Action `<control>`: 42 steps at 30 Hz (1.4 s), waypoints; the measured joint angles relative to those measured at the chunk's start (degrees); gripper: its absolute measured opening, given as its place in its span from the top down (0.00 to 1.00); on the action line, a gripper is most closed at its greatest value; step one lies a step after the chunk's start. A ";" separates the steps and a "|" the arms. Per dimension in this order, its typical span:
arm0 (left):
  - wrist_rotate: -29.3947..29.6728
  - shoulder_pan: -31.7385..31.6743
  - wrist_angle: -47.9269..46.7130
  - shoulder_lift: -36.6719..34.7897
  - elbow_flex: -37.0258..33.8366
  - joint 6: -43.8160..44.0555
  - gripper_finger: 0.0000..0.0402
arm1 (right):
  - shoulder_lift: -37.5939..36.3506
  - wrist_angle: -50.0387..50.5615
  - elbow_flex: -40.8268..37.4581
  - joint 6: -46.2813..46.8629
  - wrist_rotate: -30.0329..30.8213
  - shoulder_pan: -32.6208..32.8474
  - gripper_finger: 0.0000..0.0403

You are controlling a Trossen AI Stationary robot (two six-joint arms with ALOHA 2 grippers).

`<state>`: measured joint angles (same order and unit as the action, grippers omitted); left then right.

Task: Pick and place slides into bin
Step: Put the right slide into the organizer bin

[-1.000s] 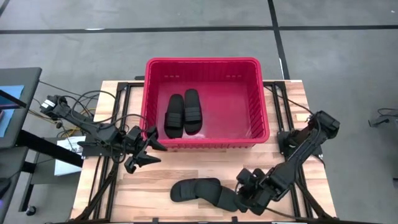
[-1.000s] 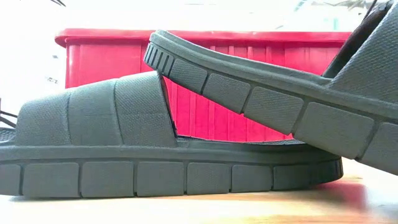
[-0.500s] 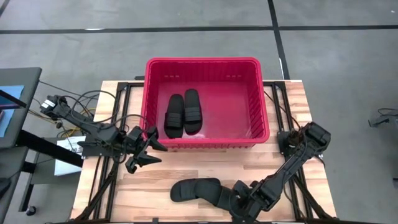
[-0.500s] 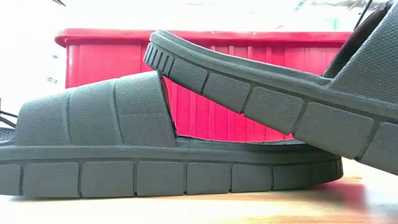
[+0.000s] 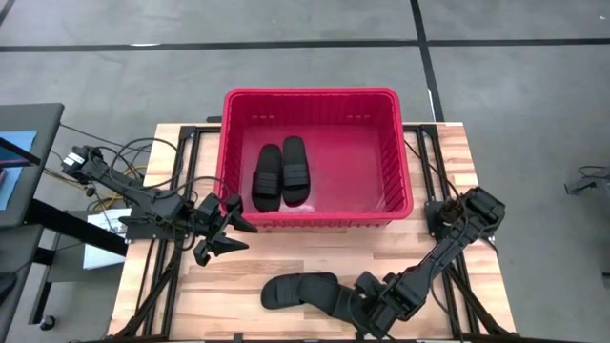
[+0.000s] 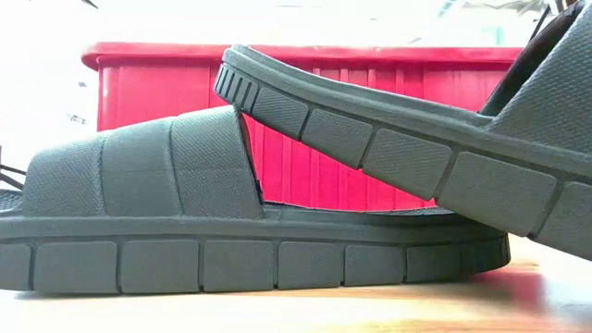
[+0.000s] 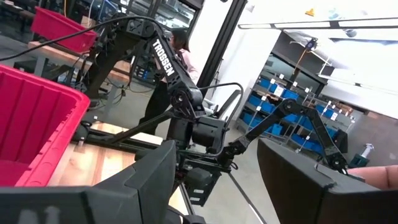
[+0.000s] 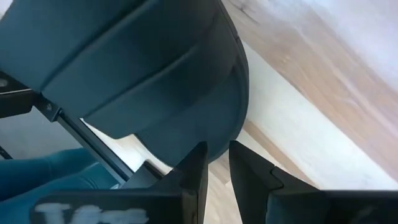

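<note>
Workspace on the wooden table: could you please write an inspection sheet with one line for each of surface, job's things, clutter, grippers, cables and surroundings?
Surface: wooden table, bare boards between the things.
Job's things: red bin at the far side; two slides in the bin side by side; two slides on the table at the near edge, one leaning on the other.
Clutter: nothing seen.
Grippers: left gripper open, empty, beside the bin's near left corner; right gripper at the end of the leaning slide, jaws narrow, grip not clear.
Cables: loose loops along the left arm.
Surroundings: grey floor; shelving and a person's sleeve in the left wrist view.
</note>
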<state>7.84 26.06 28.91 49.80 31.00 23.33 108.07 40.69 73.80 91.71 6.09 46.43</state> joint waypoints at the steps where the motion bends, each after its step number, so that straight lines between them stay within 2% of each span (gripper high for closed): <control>1: 0.00 0.00 -0.02 0.00 -0.02 0.00 0.46 | 0.00 0.00 0.00 -0.49 -0.01 -0.12 0.84; 5: 0.00 0.00 0.00 0.00 -0.02 0.02 0.46 | 0.00 0.06 0.00 -2.24 -0.63 -0.74 0.77; 15: 0.02 0.00 0.07 0.00 -0.02 0.02 0.46 | -0.02 3.44 0.00 -3.77 -0.13 -1.33 0.53; 21: 0.02 0.00 0.07 0.00 0.00 0.02 0.46 | 0.00 3.69 0.00 -4.70 1.31 -1.33 0.47; 27: 0.04 0.00 0.07 0.00 0.00 0.04 0.46 | 1.69 3.87 -0.24 -5.46 1.14 -1.57 0.48; 30: 0.02 0.00 0.07 0.00 -0.02 0.04 0.46 | 4.48 0.18 -0.09 -6.71 -1.49 -1.63 0.49; 36: 0.03 0.00 0.03 0.02 0.00 0.04 0.46 | 8.33 -2.65 0.14 -6.28 -0.76 -1.46 0.52; 39: 0.02 0.00 -0.01 0.02 0.00 0.04 0.46 | 8.85 -2.12 0.28 -4.94 -0.62 -1.46 0.59; 42: 0.04 0.00 -0.10 0.02 0.00 0.04 0.46 | 8.92 -2.24 0.35 -5.09 -0.72 -1.46 0.74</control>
<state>7.88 26.06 28.80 49.82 31.00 23.38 116.99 38.44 74.15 86.62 5.37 44.97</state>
